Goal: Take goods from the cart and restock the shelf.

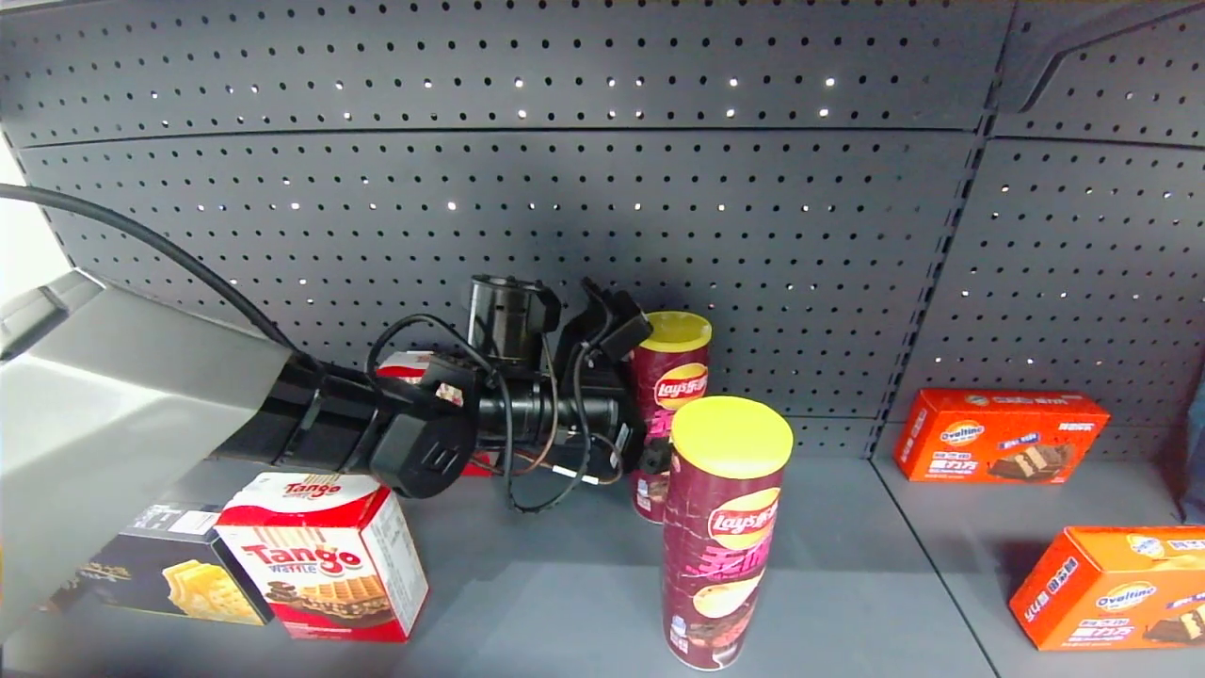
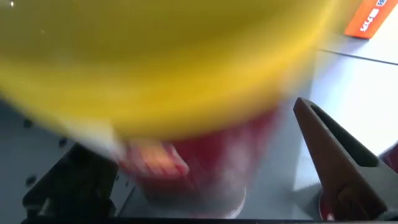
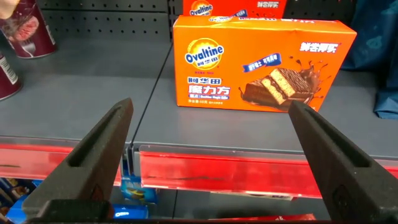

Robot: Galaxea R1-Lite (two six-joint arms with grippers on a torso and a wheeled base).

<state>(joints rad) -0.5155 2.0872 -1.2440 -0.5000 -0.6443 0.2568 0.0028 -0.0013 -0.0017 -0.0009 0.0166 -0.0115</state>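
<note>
- Left gripper (image 1: 646, 395): reaches in from the left at the back of the shelf (image 1: 546, 584). Its jaws stand apart on either side of the rear chip can (image 1: 680, 377), with a gap showing at each finger, so the can is not clamped.
- Same gripper in its own wrist view (image 2: 193, 143): the can's red body (image 2: 205, 165) sits between the fingers, under a blurred yellow lid (image 2: 161, 56).
- Rear chip can: upright on the shelf board, close to the pegboard (image 1: 602, 188). It stands just behind the front chip can (image 1: 720, 537), which is also upright.
- Right gripper (image 3: 211, 155): spread wide and holding nothing, it faces an orange box (image 3: 261, 62) on the shelf's right section.
- Handling, as a judgement: the can is probably a light, stiff cardboard tube with a smooth, somewhat slippery wall. Being tall and narrow, it should tip easily. The best hold would be across the body near mid-height, not on the press-on lid, which could pop off.
- Risk, as a judgement: the fingers are close to the front can, and a sideways brush could topple it.
- Nearby: a red-and-white wafer box (image 1: 325, 565) stands to the left.
</note>
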